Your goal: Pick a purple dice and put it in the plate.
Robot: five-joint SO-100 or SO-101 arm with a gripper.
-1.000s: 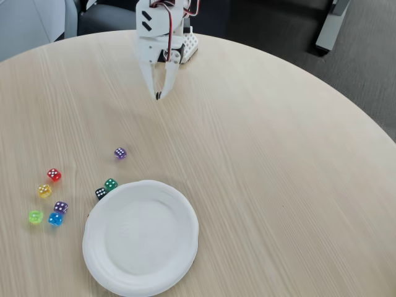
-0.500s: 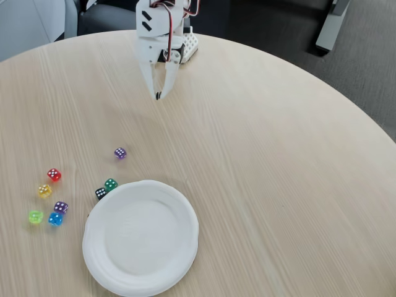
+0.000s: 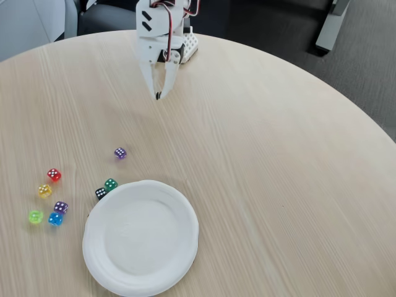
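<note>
The hand [image 3: 158, 96] hangs near the far edge of the table [image 3: 278, 173], fingers pointing down with the tips drawn together to a point; it holds nothing. The purple dice [image 3: 120, 153] lies alone on the bare wood, toward seven o'clock from the hand and well apart from it. The plate [image 3: 141, 237] sits beyond the dice, at about five o'clock from it, and carries nothing.

Judgement: the step in hand is the approach and grasp. The fingers need to part before descent, then straddle the cube squarely across two flat faces. The dice is small, hard and smooth-sided, so a skewed pinch would likely squirt it sideways. It stands clear of its neighbours, which favours a clean grip.

Materials: the dice is a translucent violet cube with white pips. A second purple die [image 3: 60, 207] lies touching a blue die [image 3: 55, 219] at the table's left, near green [image 3: 36, 216], yellow [image 3: 44, 190] and red [image 3: 54, 175] ones. One green die and one black die sit just beside the plate's rim. The plate is matt white paper, round, shallow-rimmed. The table is pale wood-grain laminate.
</note>
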